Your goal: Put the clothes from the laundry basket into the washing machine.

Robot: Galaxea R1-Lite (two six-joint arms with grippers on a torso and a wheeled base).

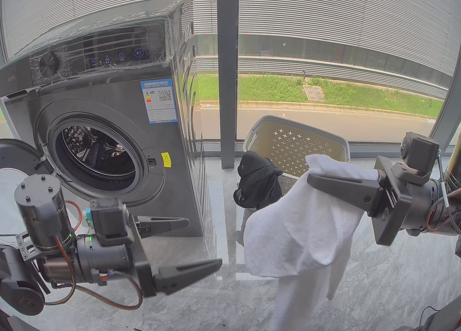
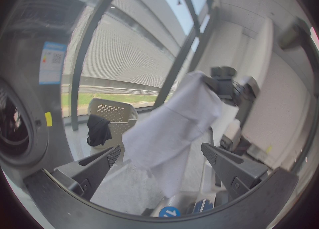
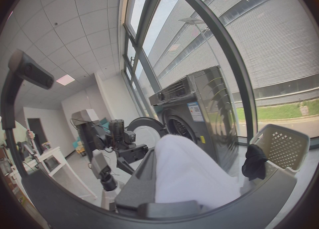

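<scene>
White garment (image 1: pixel 297 231) hangs clamped in the right end effector (image 1: pixel 314 178).
The left end effector (image 1: pixel 204 243) is spread wide and holds nothing. Beyond it stands the washing machine (image 1: pixel 168 192), door open. Just beyond the right end effector, a black garment (image 1: pixel 257 183) drapes over the laundry basket (image 1: pixel 297 128) rim.

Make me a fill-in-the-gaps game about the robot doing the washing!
1. The right gripper is shut on a ____ cloth.
2. The left gripper holds ____.
3. A black garment hangs over the rim of the ____.
4. The door of the washer is ____.

Missing words: white; nothing; basket; open.
</scene>
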